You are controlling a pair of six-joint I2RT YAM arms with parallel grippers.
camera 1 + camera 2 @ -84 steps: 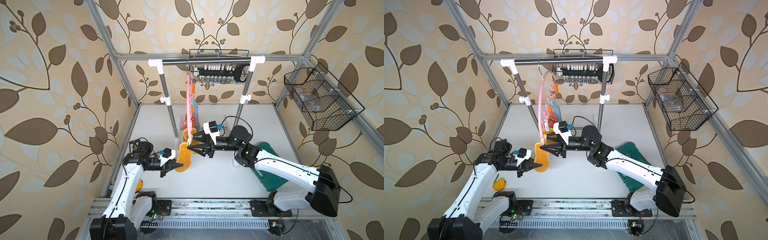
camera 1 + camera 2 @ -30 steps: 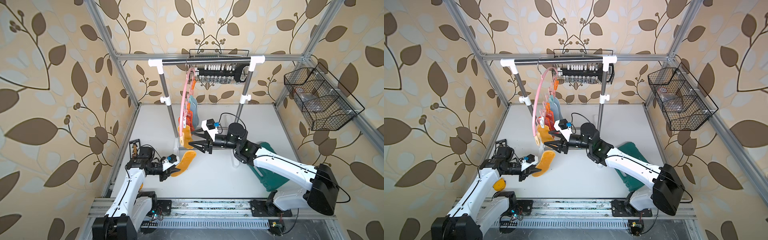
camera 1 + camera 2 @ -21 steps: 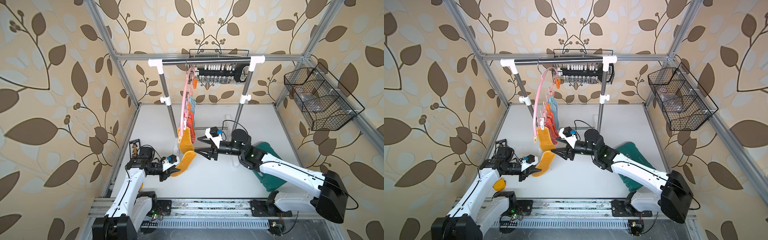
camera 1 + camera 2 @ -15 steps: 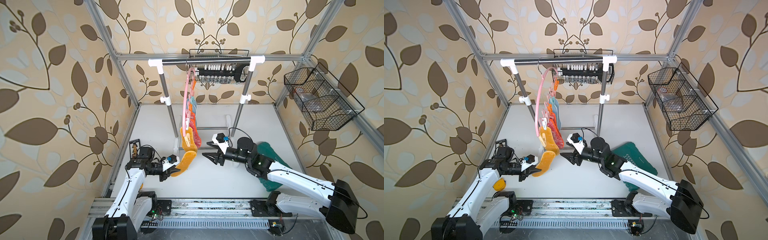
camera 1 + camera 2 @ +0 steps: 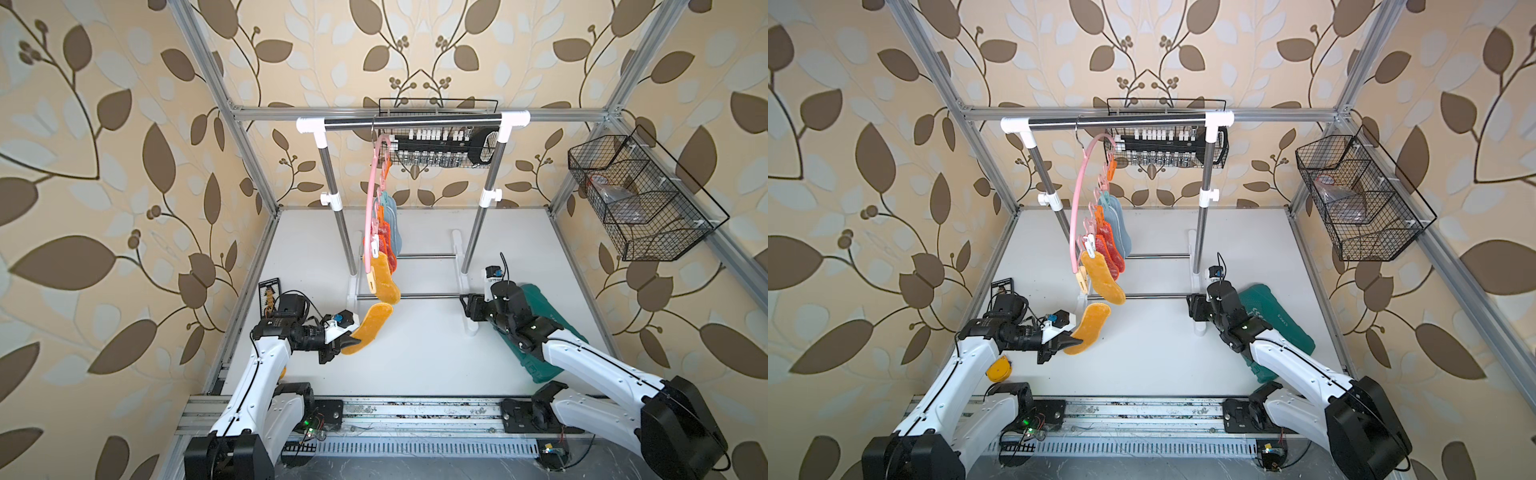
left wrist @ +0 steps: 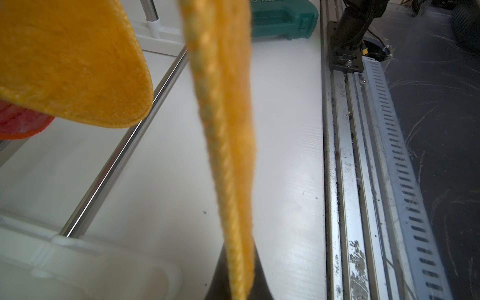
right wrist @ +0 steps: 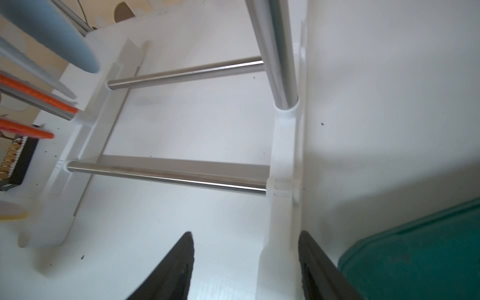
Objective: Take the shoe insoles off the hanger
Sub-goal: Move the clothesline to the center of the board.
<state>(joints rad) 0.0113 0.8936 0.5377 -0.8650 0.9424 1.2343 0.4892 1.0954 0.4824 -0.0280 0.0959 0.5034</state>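
The pink hanger (image 5: 368,216) hangs from the rack bar, seen in both top views. Clipped to it are a fuzzy orange-yellow insole (image 5: 1102,278), red-and-white insoles (image 5: 1111,245) and grey-blue insoles (image 5: 1119,226). My left gripper (image 5: 347,343) is shut on the heel end of a second orange-yellow insole (image 5: 370,328), which is free of the hanger and held low above the table. In the left wrist view this held insole (image 6: 226,130) runs edge-on out of the jaws. My right gripper (image 7: 245,241) is open and empty, over the rack's right foot (image 7: 281,181).
The steel rack (image 5: 411,122) stands mid-table with low cross bars. A dark green case (image 5: 552,320) lies under the right arm. A wire basket (image 5: 640,199) hangs on the right wall. A yellow tape measure (image 5: 998,370) and a black tray of brass-coloured pieces lie at the left.
My right gripper has drawn back from the hanger to the right, down toward the rack's right foot. The left gripper has moved down with its insole. The hanger has swung back.
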